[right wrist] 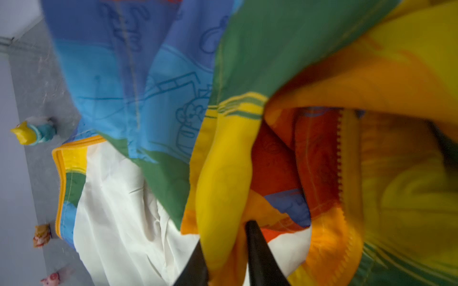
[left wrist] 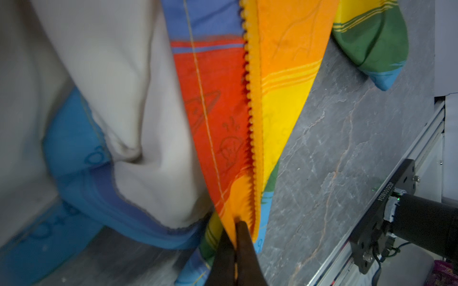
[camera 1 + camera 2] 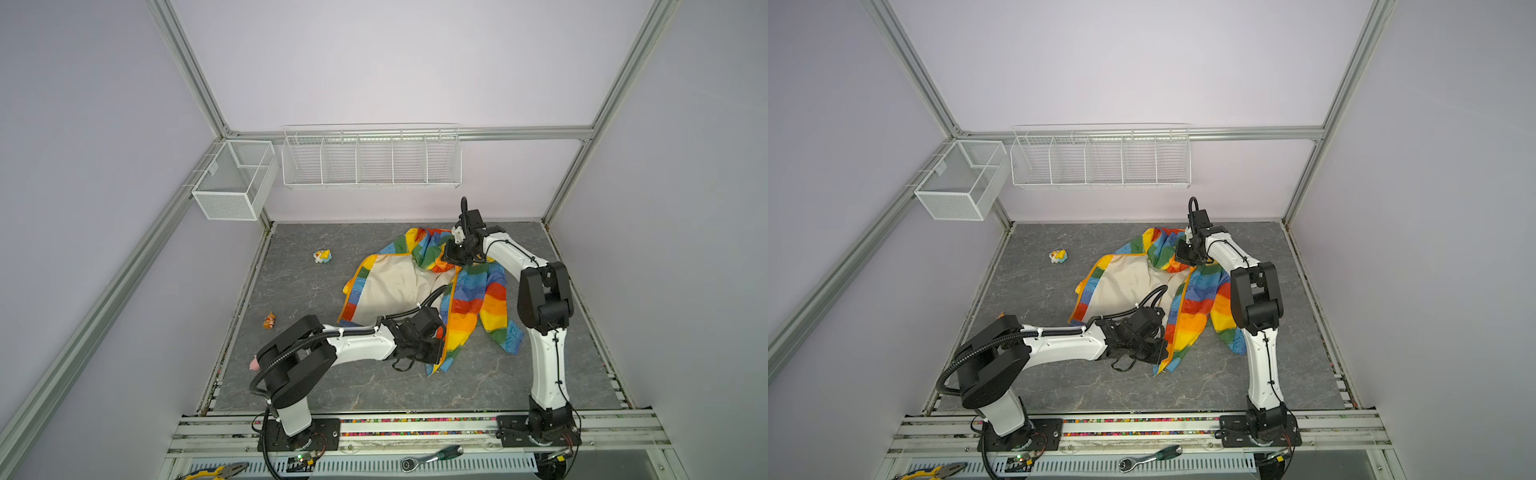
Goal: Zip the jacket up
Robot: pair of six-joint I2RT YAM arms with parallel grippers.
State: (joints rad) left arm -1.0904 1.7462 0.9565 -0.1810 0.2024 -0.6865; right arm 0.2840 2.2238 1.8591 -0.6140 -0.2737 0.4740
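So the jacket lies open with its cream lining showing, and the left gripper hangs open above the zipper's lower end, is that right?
Not quite: the left gripper is shut on the zipper edge at its lower end, as the left wrist view shows. The jacket does lie open with its cream lining showing.

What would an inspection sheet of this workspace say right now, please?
Surface: grey marbled tabletop.
Job's things: jacket open, cream lining showing, zipper undone.
Clutter: yellow-blue toy, orange toy, pink toy, all apart from the jacket.
Grippers: left end effector shut on the jacket's bottom zipper edge; right end effector straddles a yellow fold, grip unclear.
Cables: black hose along the left arm; loose loop under its wrist.
Surroundings: mesh basket and wire rack on the walls; ratchet and pliers at the front.
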